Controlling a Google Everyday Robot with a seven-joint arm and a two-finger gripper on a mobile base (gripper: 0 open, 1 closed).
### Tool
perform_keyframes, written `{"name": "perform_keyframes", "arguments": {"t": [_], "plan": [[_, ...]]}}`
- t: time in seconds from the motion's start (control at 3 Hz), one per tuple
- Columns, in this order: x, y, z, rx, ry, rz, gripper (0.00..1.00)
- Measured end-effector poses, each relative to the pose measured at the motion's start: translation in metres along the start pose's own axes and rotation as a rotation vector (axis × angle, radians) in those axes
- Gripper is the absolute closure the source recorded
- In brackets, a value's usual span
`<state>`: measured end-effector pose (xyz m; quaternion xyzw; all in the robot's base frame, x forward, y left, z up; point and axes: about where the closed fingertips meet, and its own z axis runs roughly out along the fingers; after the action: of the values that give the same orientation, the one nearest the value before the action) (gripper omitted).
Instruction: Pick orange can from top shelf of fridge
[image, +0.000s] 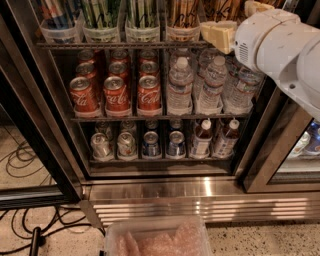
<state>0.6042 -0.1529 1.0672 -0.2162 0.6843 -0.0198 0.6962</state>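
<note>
gripper at the top shelf of the fridge — orange can just to its left, red cola cans below-left; grip state cannot be told.

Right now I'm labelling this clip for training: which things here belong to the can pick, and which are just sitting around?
Part of the job:
orange can, in a tub on the top shelf
fridge
gripper, upper right, level with that shelf

Just there:
green-and-white striped cans
red cola cans
water bottles
floor cables
plastic bin on the floor
</note>
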Motion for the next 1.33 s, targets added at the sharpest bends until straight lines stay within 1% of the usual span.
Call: {"name": "perform_keyframes", "arguments": {"t": [0.33, 1.33], "plan": [[0.0, 0.002, 0.005, -0.001, -0.003, 0.015, 0.37], [0.001, -0.005, 0.018, 0.032, -0.027, 0.062, 0.39]]}}
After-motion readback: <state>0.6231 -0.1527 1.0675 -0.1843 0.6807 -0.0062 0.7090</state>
